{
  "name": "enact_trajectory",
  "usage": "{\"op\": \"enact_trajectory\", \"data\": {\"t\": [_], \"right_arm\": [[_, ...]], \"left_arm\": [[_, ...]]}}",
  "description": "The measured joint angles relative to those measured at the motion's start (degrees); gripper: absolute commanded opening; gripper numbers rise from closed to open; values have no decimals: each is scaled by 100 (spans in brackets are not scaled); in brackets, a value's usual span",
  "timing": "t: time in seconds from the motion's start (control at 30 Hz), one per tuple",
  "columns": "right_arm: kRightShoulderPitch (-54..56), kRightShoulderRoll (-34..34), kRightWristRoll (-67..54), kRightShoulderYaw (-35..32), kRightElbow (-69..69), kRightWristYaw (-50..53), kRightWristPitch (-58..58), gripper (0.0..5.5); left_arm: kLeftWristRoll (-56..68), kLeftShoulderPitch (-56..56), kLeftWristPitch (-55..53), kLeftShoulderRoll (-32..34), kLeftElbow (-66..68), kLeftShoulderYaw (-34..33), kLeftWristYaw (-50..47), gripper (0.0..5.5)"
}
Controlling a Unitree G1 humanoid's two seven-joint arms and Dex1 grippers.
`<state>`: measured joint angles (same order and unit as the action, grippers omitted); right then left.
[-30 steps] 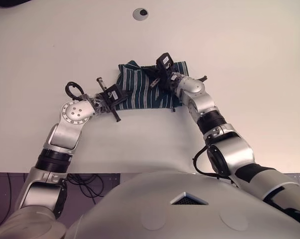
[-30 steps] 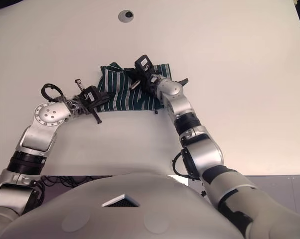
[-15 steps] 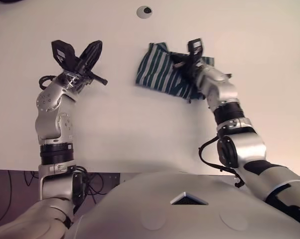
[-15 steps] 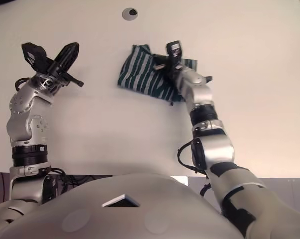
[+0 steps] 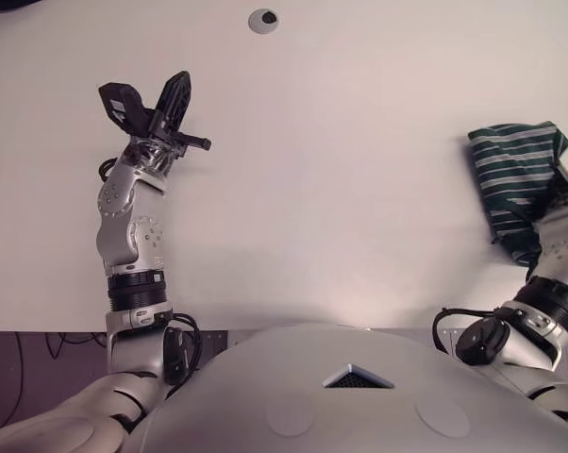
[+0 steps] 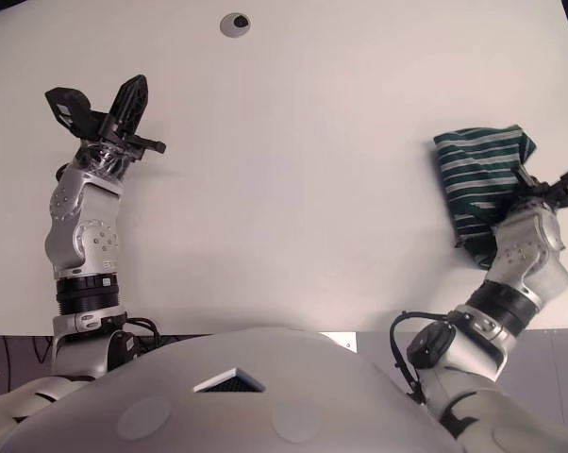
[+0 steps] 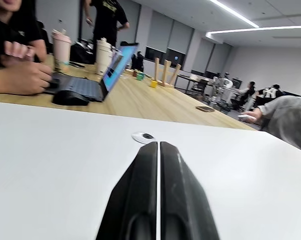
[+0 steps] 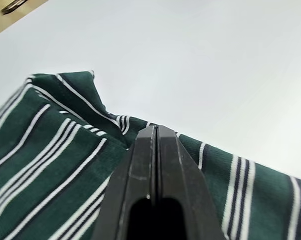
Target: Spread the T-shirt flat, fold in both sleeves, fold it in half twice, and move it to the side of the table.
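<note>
R end effector (image 8: 153,131), clenched on T-shirt (image 5: 515,170), has carried it to right side of table (image 5: 359,189); L end effector (image 7: 159,145) clenched

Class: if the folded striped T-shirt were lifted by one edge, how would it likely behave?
Probably floppy: the T-shirt puckers where the right gripper meets it. Likely light, as it looks like thin cloth lying low on the table. Its folds might slip open.
</note>
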<state>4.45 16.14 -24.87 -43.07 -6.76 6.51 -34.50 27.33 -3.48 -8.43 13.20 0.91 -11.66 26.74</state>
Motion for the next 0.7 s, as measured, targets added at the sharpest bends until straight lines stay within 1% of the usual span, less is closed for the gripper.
{"op": "enact_trajectory", "data": {"t": [0.1,0.13,0.2,0.27,0.33,0.4,0.53,0.63,0.7], "right_arm": [[64,-51,-39,143,-5,-8,160,0],[104,-204,-39,152,73,3,354,0],[84,-457,-44,450,601,-175,915,0],[84,-453,-32,765,988,-543,1289,0],[80,-450,56,1255,1509,-1014,1889,0],[80,-438,119,1466,1777,-1220,2241,0],[155,-411,349,1764,2274,-1298,2820,0],[169,-469,1203,2943,2242,-1522,3328,0],[221,-764,1592,3711,1762,-1672,3614,0]], "left_arm": [[-8,65,59,-7,-2,-30,-10,4],[-31,98,108,-8,-4,-34,-10,4],[-30,128,125,-10,-6,-51,-7,4],[-50,162,168,-9,-3,-69,-4,4],[-200,253,348,-9,21,-45,-4,4],[-273,345,478,-9,64,-21,8,4],[-306,593,523,-43,-20,5,21,4],[-381,798,799,-155,-279,95,13,4],[-602,918,984,-256,-376,281,-35,4]]}}
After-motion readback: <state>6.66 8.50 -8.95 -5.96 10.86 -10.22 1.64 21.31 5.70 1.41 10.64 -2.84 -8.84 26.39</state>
